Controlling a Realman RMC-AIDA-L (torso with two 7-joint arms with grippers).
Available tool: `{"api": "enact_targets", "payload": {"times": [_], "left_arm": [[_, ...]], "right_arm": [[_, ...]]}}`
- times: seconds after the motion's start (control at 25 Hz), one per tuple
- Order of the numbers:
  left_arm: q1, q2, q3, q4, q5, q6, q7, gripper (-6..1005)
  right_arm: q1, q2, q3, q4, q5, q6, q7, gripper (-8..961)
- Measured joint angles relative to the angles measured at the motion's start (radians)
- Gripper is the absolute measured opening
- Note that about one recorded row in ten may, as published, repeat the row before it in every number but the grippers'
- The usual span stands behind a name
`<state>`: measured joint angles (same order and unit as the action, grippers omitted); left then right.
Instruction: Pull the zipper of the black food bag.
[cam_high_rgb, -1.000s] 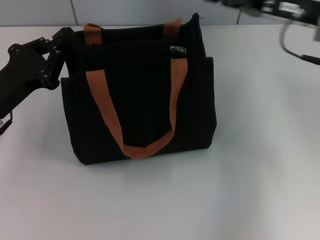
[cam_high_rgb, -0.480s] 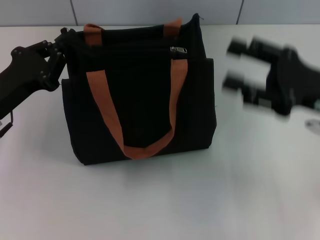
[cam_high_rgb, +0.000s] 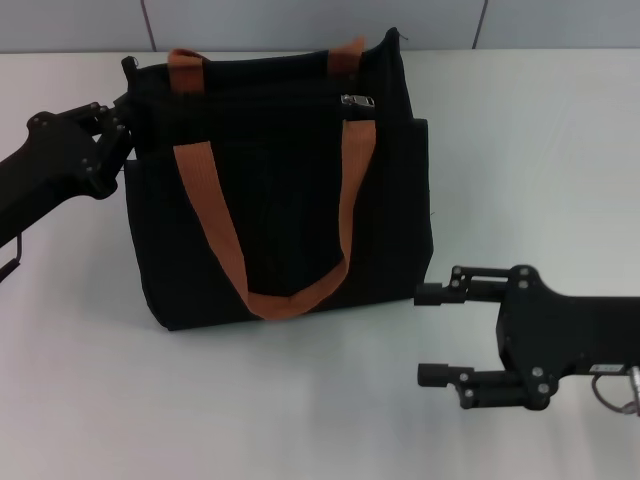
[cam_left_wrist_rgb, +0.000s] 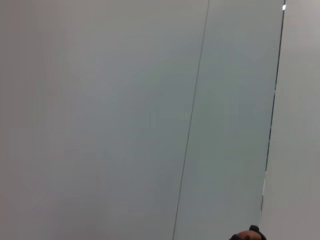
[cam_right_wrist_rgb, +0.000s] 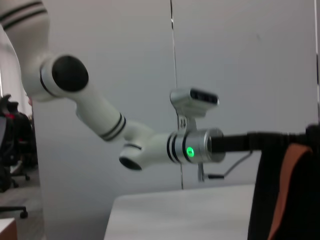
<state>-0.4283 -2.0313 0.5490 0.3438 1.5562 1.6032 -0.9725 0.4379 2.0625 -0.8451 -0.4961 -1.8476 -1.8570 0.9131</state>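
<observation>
The black food bag (cam_high_rgb: 280, 200) stands upright on the white table (cam_high_rgb: 300, 400), with one orange-brown strap handle (cam_high_rgb: 215, 230) hanging down its front. The silver zipper (cam_high_rgb: 357, 101) sits on the zip line near the bag's top right end. My left gripper (cam_high_rgb: 118, 115) is against the bag's top left corner. It also shows in the right wrist view (cam_right_wrist_rgb: 280, 142), reaching to the bag (cam_right_wrist_rgb: 261, 200). My right gripper (cam_high_rgb: 430, 335) is open and empty, low over the table just in front of the bag's lower right corner, well below the zipper.
A grey panelled wall (cam_high_rgb: 300, 20) runs behind the table's far edge. White table surface lies in front of the bag and to its right. The left wrist view shows wall panels (cam_left_wrist_rgb: 125, 120) and a bit of the bag at the bottom edge.
My right arm has swung from the far back right down to the table in front of the bag's right corner. The left gripper has barely shifted at the bag's left corner.
</observation>
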Motion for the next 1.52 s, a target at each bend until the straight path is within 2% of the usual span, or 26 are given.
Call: {"api": "enact_targets", "payload": {"times": [0.24,0.4,0.44,0.48,0.56,0.6,0.64,0.76,0.8,0.84,0.92,1.08,1.12,1.16,1.28,1.32,1.36,1.52], "left_arm": [[0.002,0.002,-0.003,0.006,0.001,-0.014,-0.045,32],[0.012,0.020,0.020,0.025,0.002,-0.024,-0.118,32],[0.026,0.034,0.052,0.059,0.002,-0.026,-0.174,32],[0.026,0.034,0.052,0.059,0.002,-0.026,-0.174,32],[0.045,0.055,0.088,0.108,0.003,-0.026,-0.248,32],[0.045,0.055,0.088,0.108,0.003,-0.026,-0.248,63],[0.066,0.089,0.111,0.153,0.003,-0.015,-0.342,93],[0.078,0.115,0.096,0.168,-0.003,0.009,-0.406,185],[0.080,0.122,0.073,0.168,-0.008,0.033,-0.421,216],[0.081,0.127,0.012,0.163,-0.014,0.109,-0.432,306],[0.079,0.123,0.002,0.164,-0.015,0.136,-0.425,486],[0.063,0.088,0.028,0.171,0.006,0.281,-0.293,622],[0.063,0.088,0.028,0.171,0.006,0.281,-0.293,656],[0.060,0.073,0.062,0.173,0.013,0.329,-0.220,690],[0.059,0.045,0.208,0.174,0.018,0.388,-0.096,776],[0.059,0.044,0.217,0.174,0.019,0.389,-0.092,805],[0.061,0.038,0.292,0.173,0.036,0.386,-0.069,834],[0.068,0.025,0.340,0.165,0.110,0.362,-0.050,834]], "right_arm": [[-0.007,0.012,0.000,0.009,-0.019,0.044,-0.008,699],[-0.007,0.012,0.000,0.009,-0.019,0.051,-0.009,699],[-0.007,0.013,0.000,0.010,-0.020,0.052,-0.009,699],[-0.007,0.013,0.000,0.010,-0.020,0.052,-0.009,699],[-0.007,0.013,0.000,0.010,-0.020,0.055,-0.009,699],[-0.006,0.013,0.000,0.010,-0.020,0.059,-0.009,699],[-0.004,0.013,0.000,0.010,-0.020,0.069,-0.009,699],[-0.002,0.013,0.000,0.010,-0.021,0.076,-0.009,699],[-0.002,0.013,0.000,0.010,-0.021,0.079,-0.009,699],[0.000,0.014,0.000,0.010,-0.021,0.080,-0.010,699],[0.002,0.014,0.000,0.010,-0.021,0.080,-0.010,699],[0.009,0.015,0.003,0.013,-0.015,0.081,-0.011,699],[0.010,0.016,0.005,0.013,-0.013,0.081,-0.011,699],[0.010,0.016,0.006,0.014,-0.013,0.081,-0.011,699],[0.017,0.016,0.005,0.023,-0.012,0.081,-0.011,699],[0.023,0.016,0.001,0.029,-0.012,0.081,-0.011,699],[0.024,0.016,0.000,0.031,-0.013,0.081,-0.011,699],[0.025,0.016,-0.002,0.039,-0.018,0.081,-0.011,699]]}}
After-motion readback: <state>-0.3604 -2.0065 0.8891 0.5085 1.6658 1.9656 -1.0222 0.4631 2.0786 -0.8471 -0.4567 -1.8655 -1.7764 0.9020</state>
